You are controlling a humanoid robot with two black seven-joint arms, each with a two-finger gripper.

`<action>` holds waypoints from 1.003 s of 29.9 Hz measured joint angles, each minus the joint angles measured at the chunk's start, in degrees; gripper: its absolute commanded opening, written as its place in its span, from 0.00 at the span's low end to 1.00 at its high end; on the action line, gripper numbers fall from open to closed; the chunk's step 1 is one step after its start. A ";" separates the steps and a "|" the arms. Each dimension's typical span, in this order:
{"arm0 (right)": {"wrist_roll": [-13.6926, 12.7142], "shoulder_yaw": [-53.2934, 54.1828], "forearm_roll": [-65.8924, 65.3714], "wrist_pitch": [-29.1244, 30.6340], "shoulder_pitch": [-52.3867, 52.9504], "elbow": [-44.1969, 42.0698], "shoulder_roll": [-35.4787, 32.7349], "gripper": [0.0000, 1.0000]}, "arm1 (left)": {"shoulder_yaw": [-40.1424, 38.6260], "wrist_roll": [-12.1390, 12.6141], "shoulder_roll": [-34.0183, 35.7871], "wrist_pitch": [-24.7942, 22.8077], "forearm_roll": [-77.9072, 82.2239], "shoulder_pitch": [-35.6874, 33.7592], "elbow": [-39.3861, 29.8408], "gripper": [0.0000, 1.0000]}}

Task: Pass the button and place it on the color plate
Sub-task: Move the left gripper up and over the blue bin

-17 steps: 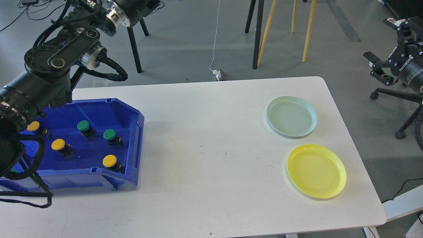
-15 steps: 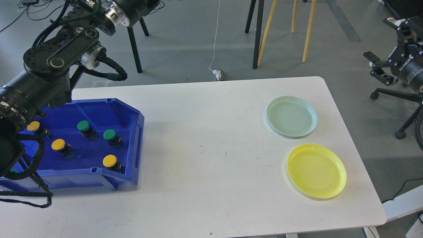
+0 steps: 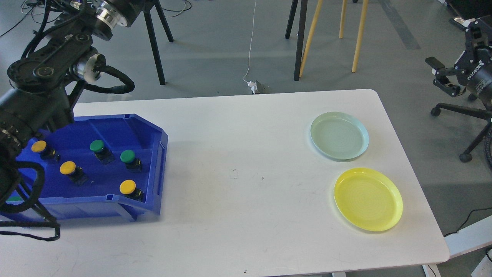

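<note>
A white table (image 3: 246, 161) fills most of the view from the robot's head. At its left end sits a blue bin (image 3: 115, 200) holding push buttons: three with yellow caps (image 3: 68, 167) (image 3: 127, 187) (image 3: 39, 146) and two with green caps (image 3: 97, 145) (image 3: 127, 156), each standing apart from the others on the bin floor. A sliver of another green cap (image 3: 14, 199) shows at the bin's near left corner, mostly hidden behind the arm. The left arm (image 3: 42, 77) rises from the lower left edge over the bin's left side and bends up out of the top of the picture; its gripper lies beyond the frame, so nothing of its fingers shows. The right gripper (image 3: 447, 75) hangs off the table, up at the far right edge above the floor, and its black fingers stand apart with nothing between them. Below and to the left of that gripper, near the table's right end, lie two plates: a pale green plate (image 3: 359, 132) nearer the gripper and a yellow plate (image 3: 392, 215) just beside it, toward the viewer; the two do not touch. All the buttons lie far to the left of the right gripper, across the whole width of the table. Behind the table stand chair legs (image 3: 359, 34) on a grey floor.
</note>
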 measured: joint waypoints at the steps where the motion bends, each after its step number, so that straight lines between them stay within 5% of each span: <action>1: 0.00 0.01 0.00 -0.03 -0.02 -0.02 0.00 0.99 | -0.54 0.00 -1.00 0.33 -0.98 0.00 0.35 1.00; 14: -0.06 0.02 0.03 -0.12 0.14 0.05 -0.37 0.99 | -2.77 0.00 -2.65 14.52 -2.80 -0.66 0.33 1.00; 16: -0.06 0.02 0.03 -0.14 0.12 0.06 -0.42 0.99 | -2.37 0.00 -1.39 13.15 -2.70 -0.92 0.19 1.00; 22: -0.11 0.02 0.03 -0.23 0.08 0.07 -0.48 0.99 | -1.84 0.00 4.46 -3.13 -2.21 -0.66 0.50 1.00; 30: -0.10 0.00 0.03 0.14 -0.03 -0.02 -0.67 0.99 | 6.61 0.01 12.39 -6.00 12.87 -0.26 -0.33 1.00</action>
